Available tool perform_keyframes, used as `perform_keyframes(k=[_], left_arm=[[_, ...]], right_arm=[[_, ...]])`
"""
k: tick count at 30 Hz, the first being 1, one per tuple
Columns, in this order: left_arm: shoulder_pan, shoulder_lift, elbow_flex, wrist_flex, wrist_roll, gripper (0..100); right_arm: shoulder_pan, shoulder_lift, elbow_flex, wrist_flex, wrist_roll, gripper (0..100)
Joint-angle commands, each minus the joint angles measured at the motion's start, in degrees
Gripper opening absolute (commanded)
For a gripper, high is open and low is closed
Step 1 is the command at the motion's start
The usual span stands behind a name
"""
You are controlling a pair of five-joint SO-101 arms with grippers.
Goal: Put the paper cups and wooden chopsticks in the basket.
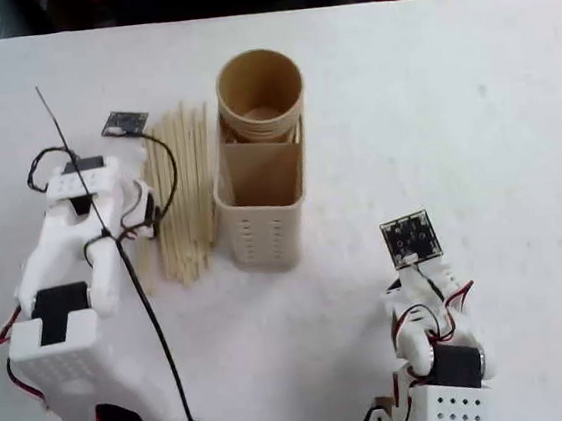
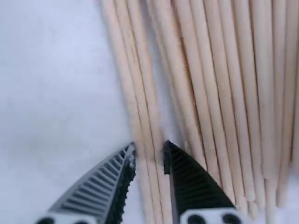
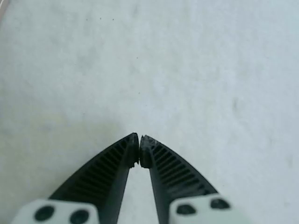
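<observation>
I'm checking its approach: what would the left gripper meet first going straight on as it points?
The wooden chopsticks: the left gripper points at the pile's edge, apparently very close to them, with the table just beneath.

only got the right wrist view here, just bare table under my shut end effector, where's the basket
Observer: The basket stands ahead of the right end effector, off toward the left arm's side.
Operator: cups in it yet
Observer: Yes, nested paper cups stand upright in its far compartment.
Operator: and the chopsticks
Observer: The wooden chopsticks lie in a pile on the table beside the basket. The left end effector is shut on two at the pile's edge.
</observation>
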Motion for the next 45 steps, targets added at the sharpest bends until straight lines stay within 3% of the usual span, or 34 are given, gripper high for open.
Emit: perform_keyframes(k=[1, 16, 22, 33, 41, 45], left_arm=[[-0.4, 0.13, -1.76, 0.18, 0.18, 5], [2.07, 0.31, -1.76, 2.2, 0.62, 4], [1.8, 0.31, -1.67, 4.75, 4.31, 15], [0.92, 0.31, -1.41, 5.01, 4.13, 2], [1.89, -0.48, -2.9, 5.54, 2.02, 2], [2.86, -4.62, -7.74, 12.13, 1.76, 2]], right_arm=[[0.4, -0.13, 0.53, -0.66, -0.09, 1.8], [0.4, -0.13, 0.53, -0.66, -0.09, 1.8], [0.4, -0.13, 0.53, -0.66, -0.09, 1.8], [0.4, -0.13, 0.53, -0.66, -0.09, 1.8], [0.4, -0.13, 0.53, -0.66, -0.09, 1.8], [0.4, -0.13, 0.53, -0.66, -0.09, 1.8]])
